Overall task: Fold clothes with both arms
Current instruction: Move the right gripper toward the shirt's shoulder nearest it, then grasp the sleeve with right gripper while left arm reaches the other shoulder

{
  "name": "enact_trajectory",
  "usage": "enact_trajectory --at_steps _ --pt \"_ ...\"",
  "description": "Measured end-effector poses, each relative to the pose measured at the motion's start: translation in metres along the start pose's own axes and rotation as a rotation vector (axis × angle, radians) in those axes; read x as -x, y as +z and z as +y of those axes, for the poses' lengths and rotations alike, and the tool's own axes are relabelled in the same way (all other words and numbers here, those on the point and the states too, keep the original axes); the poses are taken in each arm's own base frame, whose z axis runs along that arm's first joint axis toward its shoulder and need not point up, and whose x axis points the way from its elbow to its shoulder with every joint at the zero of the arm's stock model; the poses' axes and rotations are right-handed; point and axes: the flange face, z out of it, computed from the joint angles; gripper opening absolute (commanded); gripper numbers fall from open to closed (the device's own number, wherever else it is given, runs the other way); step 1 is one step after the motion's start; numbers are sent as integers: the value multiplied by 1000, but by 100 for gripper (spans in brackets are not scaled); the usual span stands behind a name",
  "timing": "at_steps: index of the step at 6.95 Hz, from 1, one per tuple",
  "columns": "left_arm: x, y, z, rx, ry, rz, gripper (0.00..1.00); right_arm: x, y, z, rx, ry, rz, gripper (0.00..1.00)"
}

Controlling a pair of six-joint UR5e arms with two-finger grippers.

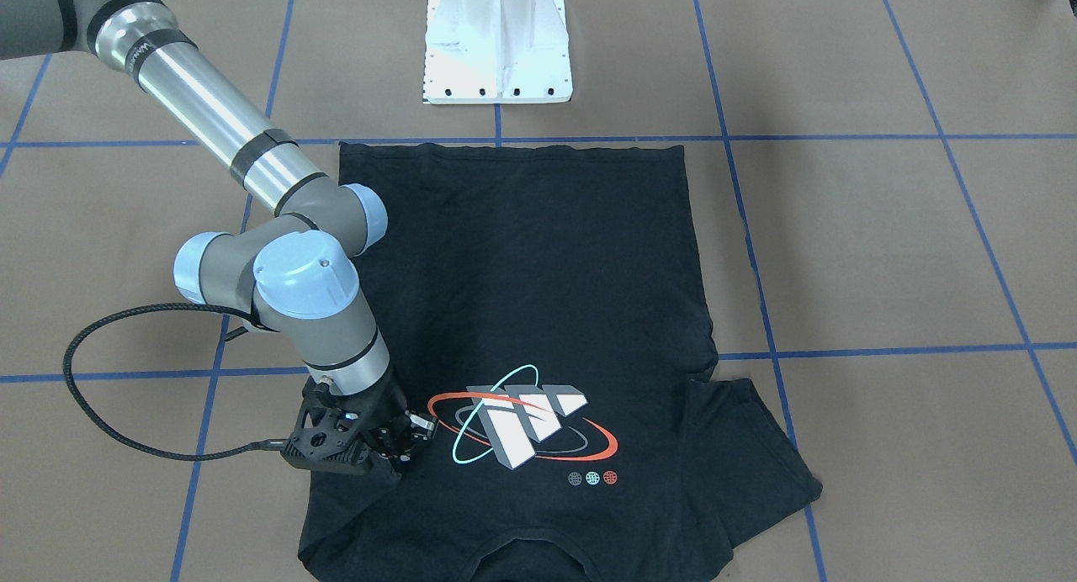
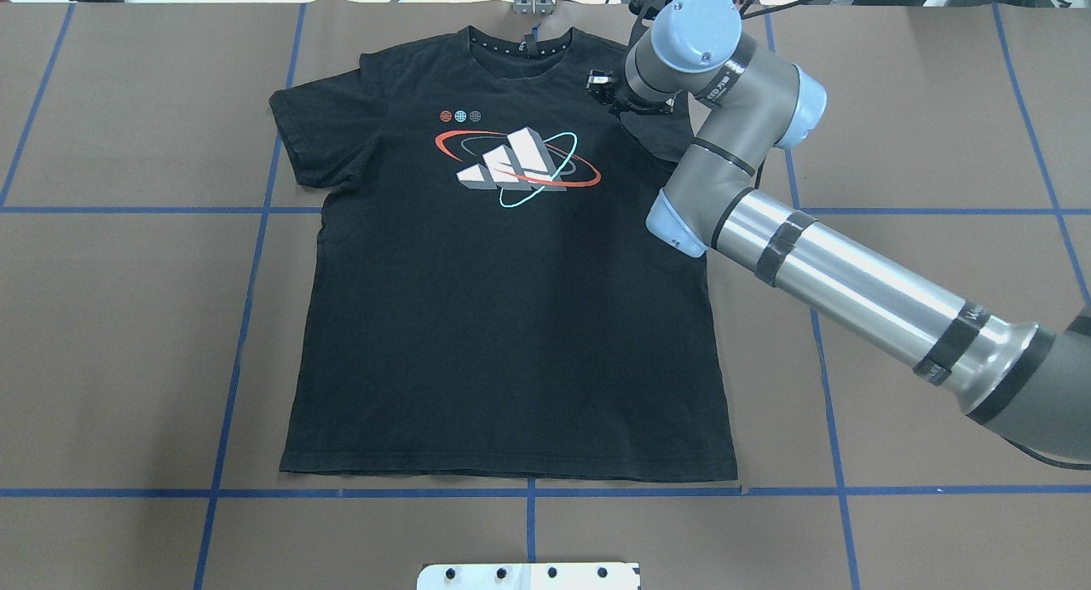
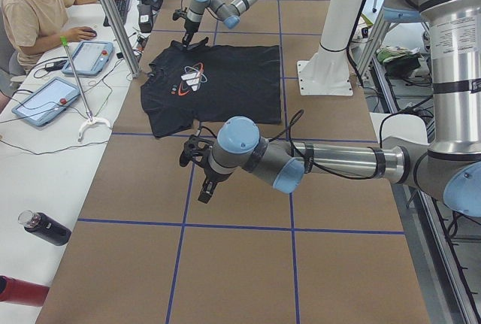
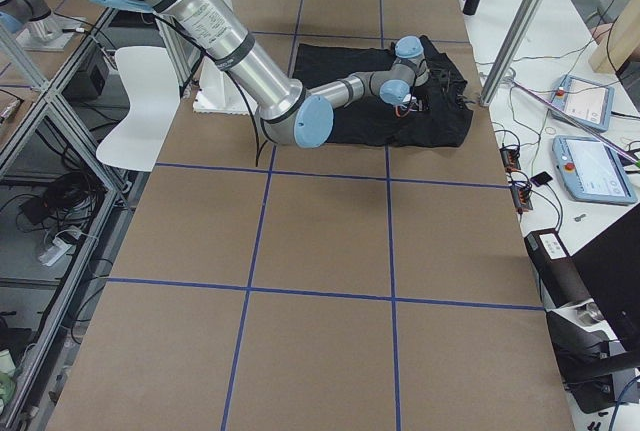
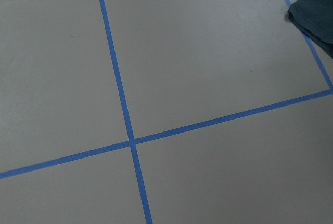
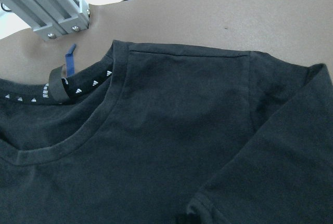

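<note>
The black T-shirt (image 2: 503,317) lies flat on the table, logo (image 2: 516,159) up and collar at the far edge. It also shows in the front-facing view (image 1: 538,296). My right gripper (image 2: 607,91) is low over the shirt's right shoulder, beside the collar (image 6: 78,135), and also shows front-on (image 1: 402,449). It is shut. The right wrist view shows the sleeve (image 6: 281,151) folded in over the chest. My left gripper (image 3: 201,181) hovers over bare table well off the shirt; it is open. Its wrist view shows only a shirt corner (image 5: 315,13).
The white pedestal base (image 1: 496,52) stands behind the shirt's hem. Blue tape lines (image 5: 130,141) grid the brown table. An aluminium post (image 6: 47,0) stands just past the collar. An operator (image 3: 30,8) with tablets sits at a side table; a bottle (image 3: 45,228) stands there.
</note>
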Motion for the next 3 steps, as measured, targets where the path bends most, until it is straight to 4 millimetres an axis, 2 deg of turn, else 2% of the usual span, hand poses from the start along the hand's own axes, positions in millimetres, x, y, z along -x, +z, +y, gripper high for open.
enact_trajectory --at_steps 2,3 --pt "1 1 1 1 -1 0 100 19 7 -1 -9 3 15 0" --pt "2 2 1 3 -3 1 100 26 11 0 -16 7 24 97"
